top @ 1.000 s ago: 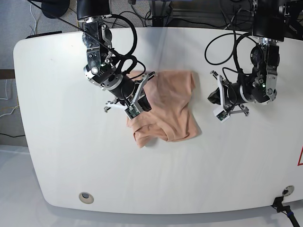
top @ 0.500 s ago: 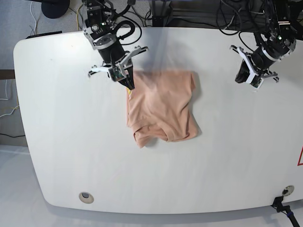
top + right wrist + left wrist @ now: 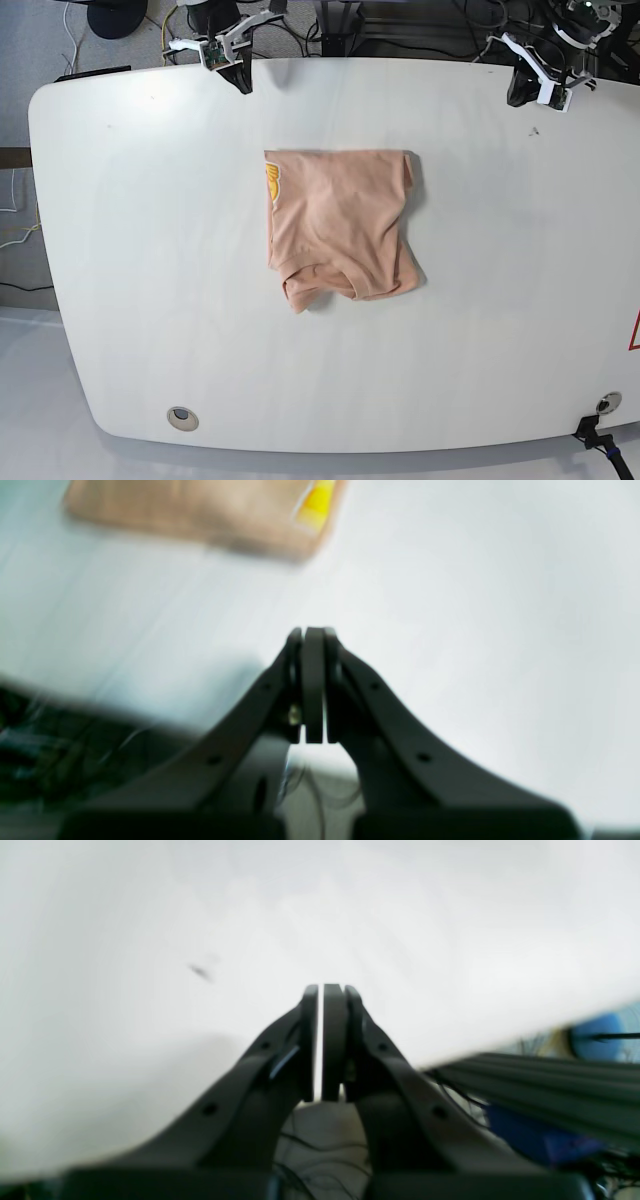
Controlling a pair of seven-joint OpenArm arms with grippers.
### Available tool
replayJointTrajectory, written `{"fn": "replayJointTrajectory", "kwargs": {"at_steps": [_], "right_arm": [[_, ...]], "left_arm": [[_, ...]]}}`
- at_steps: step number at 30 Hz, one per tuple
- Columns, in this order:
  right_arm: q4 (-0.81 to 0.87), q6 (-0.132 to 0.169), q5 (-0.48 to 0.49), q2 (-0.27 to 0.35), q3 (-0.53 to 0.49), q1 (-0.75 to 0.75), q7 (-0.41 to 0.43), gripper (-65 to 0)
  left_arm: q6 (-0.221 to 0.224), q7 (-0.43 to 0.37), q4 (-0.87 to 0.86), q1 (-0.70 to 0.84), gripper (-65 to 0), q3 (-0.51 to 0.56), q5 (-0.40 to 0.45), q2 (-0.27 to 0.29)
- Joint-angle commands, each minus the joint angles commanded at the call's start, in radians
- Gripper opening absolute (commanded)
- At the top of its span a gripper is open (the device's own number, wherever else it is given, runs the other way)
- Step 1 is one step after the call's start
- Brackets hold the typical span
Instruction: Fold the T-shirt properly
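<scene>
The peach T-shirt (image 3: pixel 340 220) lies folded into a rough rectangle in the middle of the white table (image 3: pixel 130 250), with its yellow print (image 3: pixel 272 184) peeking out at the left edge. Neither gripper touches it. My right gripper (image 3: pixel 240 78) hovers at the table's far edge on the left, shut and holding nothing. In the right wrist view its fingertips (image 3: pixel 312 630) meet, and the T-shirt (image 3: pixel 190 510) is blurred far ahead. My left gripper (image 3: pixel 521 92) sits at the far right corner, its fingertips (image 3: pixel 325 987) closed on nothing over bare table.
Cables and stands crowd the floor behind the far table edge (image 3: pixel 400 25). A round grommet (image 3: pixel 181 416) sits near the front left and another grommet (image 3: pixel 607 402) at the front right. A small dark mark (image 3: pixel 533 130) lies below the left gripper.
Both arms pulled back from the T-shirt to the table's far edge. The right gripper came off the shirt's left side, uncovering the yellow print. The shirt stayed put.
</scene>
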Motion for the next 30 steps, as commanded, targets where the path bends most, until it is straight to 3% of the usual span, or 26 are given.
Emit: {"fn": "replayJointTrajectory", "kwargs": {"at_steps": [3,9,17,25,30], "right_arm": [[0.0,0.0,0.089,0.008,0.018,-0.064,0.0,-65.0],[-0.002,0.009,0.11,0.008,0.086,-0.149,0.0,-65.0],[-0.095,0.009,0.11,-0.002,0.077,-0.262,-0.002,-65.0],[-0.42,0.008,0.11,-0.005,0.057,-0.135,-0.002,-65.0],[-0.605,0.008,0.106,-0.005,0.055,-0.011,-0.002,-65.0]], "left_arm": [[0.0,0.0,0.0,0.052,-65.0,0.0,0.0,0.041],[0.0,0.0,-0.002,0.138,-65.0,0.006,0.0,0.104],[0.0,0.003,-0.068,0.212,-65.0,0.092,0.003,0.11],[0.0,0.002,-0.396,0.121,-65.0,0.186,0.005,0.101],[0.0,-0.002,-0.612,-0.011,-65.0,0.236,0.147,0.11]]}}
